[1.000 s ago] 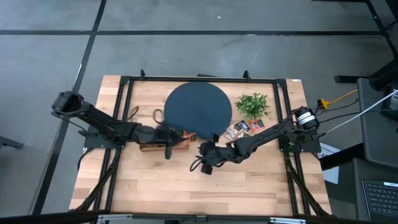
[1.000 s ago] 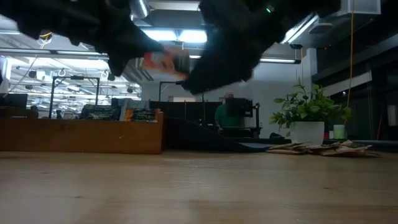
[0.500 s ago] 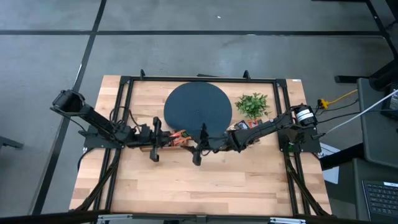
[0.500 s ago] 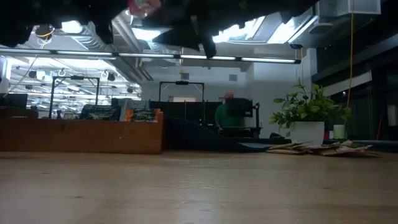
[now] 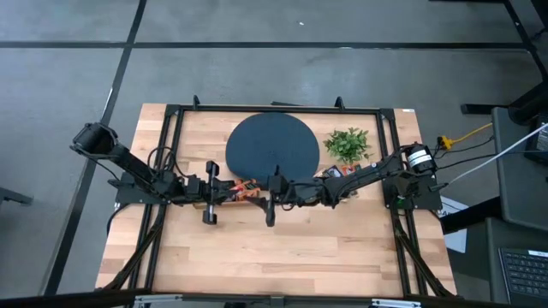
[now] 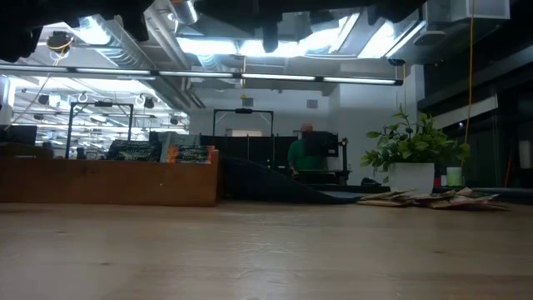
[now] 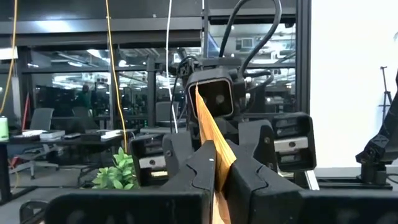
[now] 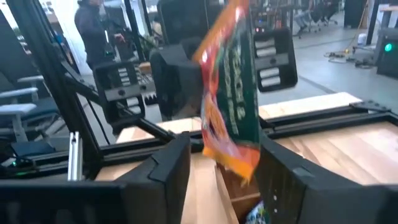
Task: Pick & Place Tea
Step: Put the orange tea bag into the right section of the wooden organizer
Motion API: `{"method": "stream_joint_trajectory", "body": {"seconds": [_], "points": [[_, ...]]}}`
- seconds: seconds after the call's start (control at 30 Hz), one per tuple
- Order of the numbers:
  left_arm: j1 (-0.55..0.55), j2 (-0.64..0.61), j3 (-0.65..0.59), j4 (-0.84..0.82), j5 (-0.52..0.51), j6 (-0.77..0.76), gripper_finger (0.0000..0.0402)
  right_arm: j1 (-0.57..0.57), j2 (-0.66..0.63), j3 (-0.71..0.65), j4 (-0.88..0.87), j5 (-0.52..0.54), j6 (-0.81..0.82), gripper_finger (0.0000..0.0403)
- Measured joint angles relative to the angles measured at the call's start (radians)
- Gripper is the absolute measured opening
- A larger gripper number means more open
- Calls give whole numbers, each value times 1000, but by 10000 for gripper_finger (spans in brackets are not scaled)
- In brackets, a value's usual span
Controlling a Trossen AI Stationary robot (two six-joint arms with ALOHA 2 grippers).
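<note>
My left gripper (image 5: 231, 190) is shut on an orange-and-green tea sachet (image 5: 244, 190), held above the table just near of the round dark disc (image 5: 272, 147). My right gripper (image 5: 259, 192) faces it from the table's right, open. In the right wrist view its fingers (image 8: 168, 165) stand on either side of the sachet (image 8: 229, 93); I cannot tell whether they touch it. More tea sachets (image 5: 336, 175) lie flat in a loose pile on the table at the right, near of the plant. My left gripper pinches one end of the sachet (image 7: 212, 158) between its two fingers. The fingers come about level from the table's left. The sachet stands on edge, sticks out toward the right gripper, and is lifted clear of the table.
A small green plant in a white pot (image 5: 348, 144) stands at the far right. A long wooden box (image 6: 108, 182) sits on the table's left half, partly under the left arm. A black frame (image 5: 171, 115) runs round the table. A person in green (image 6: 301, 154) stands in the room behind.
Both grippers have risen and tipped up from slanting down to about level. The right one has also gone toward the far edge and now faces the left one. The sachet has risen with the left gripper and now stands between the right gripper's fingers.
</note>
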Motion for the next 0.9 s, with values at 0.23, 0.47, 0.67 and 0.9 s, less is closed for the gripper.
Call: {"method": "stream_joint_trajectory", "body": {"seconds": [0.23, 0.47, 0.67, 0.9], "points": [[0, 0, 0, 0, 1, 0, 13, 0, 0, 0, 27, 0, -21, 104], [0, 0, 0, -2, 3, -2, 13, 0, 0, 0, 24, -40, -52, 13], [0, 0, 0, -35, -2, -55, 17, 0, -1, 0, -24, -40, -43, 10], [0, 0, 0, -147, -26, -260, 62, 1, 0, 1, -147, -90, 43, 8]]}}
